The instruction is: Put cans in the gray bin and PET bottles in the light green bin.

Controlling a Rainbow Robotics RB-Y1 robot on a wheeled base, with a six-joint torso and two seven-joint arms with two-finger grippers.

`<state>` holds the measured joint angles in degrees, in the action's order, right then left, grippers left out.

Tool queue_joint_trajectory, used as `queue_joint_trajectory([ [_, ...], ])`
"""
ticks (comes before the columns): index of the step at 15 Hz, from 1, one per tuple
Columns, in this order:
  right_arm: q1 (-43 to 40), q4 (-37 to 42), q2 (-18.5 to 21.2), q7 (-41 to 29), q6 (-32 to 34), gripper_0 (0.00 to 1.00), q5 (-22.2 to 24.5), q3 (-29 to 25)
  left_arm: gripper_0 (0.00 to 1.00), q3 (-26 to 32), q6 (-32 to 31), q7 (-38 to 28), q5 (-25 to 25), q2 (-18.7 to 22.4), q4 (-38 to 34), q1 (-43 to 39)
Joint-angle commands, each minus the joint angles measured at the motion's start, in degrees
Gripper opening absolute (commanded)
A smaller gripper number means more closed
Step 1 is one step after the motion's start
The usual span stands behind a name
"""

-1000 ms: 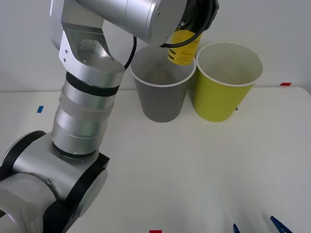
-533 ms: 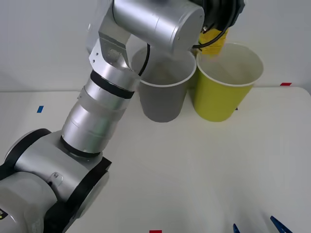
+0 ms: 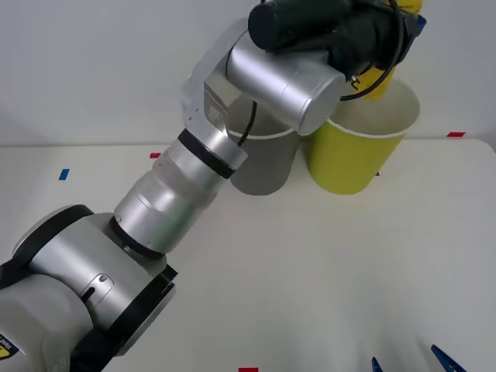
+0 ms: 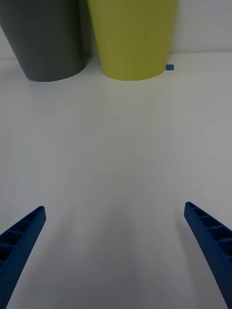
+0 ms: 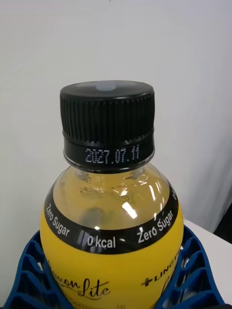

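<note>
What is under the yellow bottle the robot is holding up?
The light green bin sits below the bottle, held by the left tool. The arm covers part of the bin's opening, so its bottom can't be seen.

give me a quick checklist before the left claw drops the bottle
1. Bottle held in left claw, blue fingers wrapped around its body: ok.
2. Cap on: ok.
3. Bottle over the green bin, not the gray bin: looks ok, near the bin's back rim, exact alignment cannot tell.
4. Green bin upright, mouth open: ok.
5. Right claw open, low over the table, away from both bins: ok.
</note>
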<state>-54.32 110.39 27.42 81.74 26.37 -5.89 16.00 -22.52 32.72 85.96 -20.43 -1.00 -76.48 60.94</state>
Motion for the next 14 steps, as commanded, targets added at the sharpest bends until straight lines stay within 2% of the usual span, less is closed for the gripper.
queue_joint_trajectory([
  [1, 0.0, 0.0, 0.0, 0.0, 0.0, 1.0, 0.0, 0.0, 0.0, -0.9, -2.4, 0.0, -0.2, 0.0, 2.1, 0.0],
  [3, 0.0, 0.0, 0.0, 0.0, 0.0, 1.0, 0.0, 0.0, 0.0, -0.9, -4.7, 0.4, -0.3, 0.0, 3.8, 0.0],
  [6, 0.0, 0.0, 0.0, 0.0, 0.0, 1.0, 0.0, 0.0, 0.0, -2.2, -11.7, -0.1, -0.9, 0.0, 8.8, 0.0],
  [14, 0.0, 0.0, 0.0, 0.0, 0.0, 1.0, 0.0, 0.0, 0.0, -2.5, -12.9, -1.5, -2.1, 0.0, 9.0, 0.0],
])
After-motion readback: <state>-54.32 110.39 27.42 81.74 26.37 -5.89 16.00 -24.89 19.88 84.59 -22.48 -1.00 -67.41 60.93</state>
